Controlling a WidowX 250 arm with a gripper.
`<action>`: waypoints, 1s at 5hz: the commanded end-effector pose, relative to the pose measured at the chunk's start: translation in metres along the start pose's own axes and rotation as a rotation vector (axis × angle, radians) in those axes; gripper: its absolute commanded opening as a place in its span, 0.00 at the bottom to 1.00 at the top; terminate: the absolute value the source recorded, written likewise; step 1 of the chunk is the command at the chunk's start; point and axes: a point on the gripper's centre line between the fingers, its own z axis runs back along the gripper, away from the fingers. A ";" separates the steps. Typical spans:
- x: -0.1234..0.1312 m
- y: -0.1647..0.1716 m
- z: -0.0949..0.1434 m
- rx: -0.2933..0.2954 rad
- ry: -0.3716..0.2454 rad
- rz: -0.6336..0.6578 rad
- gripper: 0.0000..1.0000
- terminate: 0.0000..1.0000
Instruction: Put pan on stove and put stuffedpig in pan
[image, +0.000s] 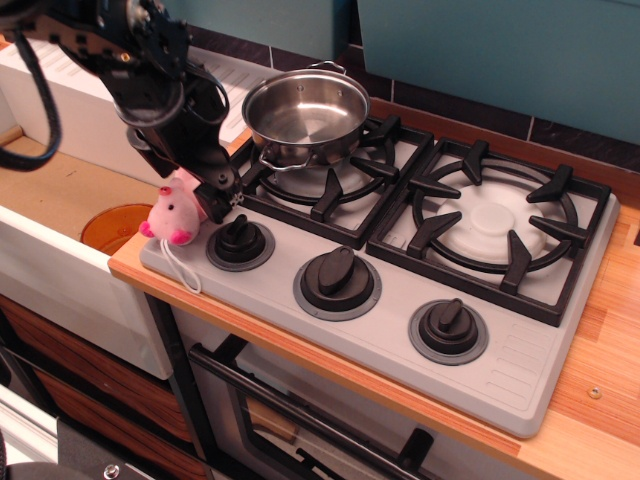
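Note:
The pan, a shiny steel pot with wire loop handles, stands on the back-left burner grate of the grey stove. The stuffedpig, pale pink with a bright pink snout, lies on the stove's front-left corner beside the left knob, with its white string trailing toward the edge. My gripper is down on the pig's rear half. One black finger covers its body, and the jaws look open around it. The pig's head stays in view.
A white sink basin with an orange bowl in it lies left of the wooden counter edge. Two more knobs sit along the stove front. The right burner is bare. A teal wall stands behind.

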 end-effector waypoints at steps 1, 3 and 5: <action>0.005 0.015 -0.016 0.027 -0.036 -0.010 1.00 0.00; -0.005 0.009 -0.024 0.009 -0.015 0.016 1.00 0.00; 0.003 0.012 -0.018 0.023 0.030 0.023 0.00 0.00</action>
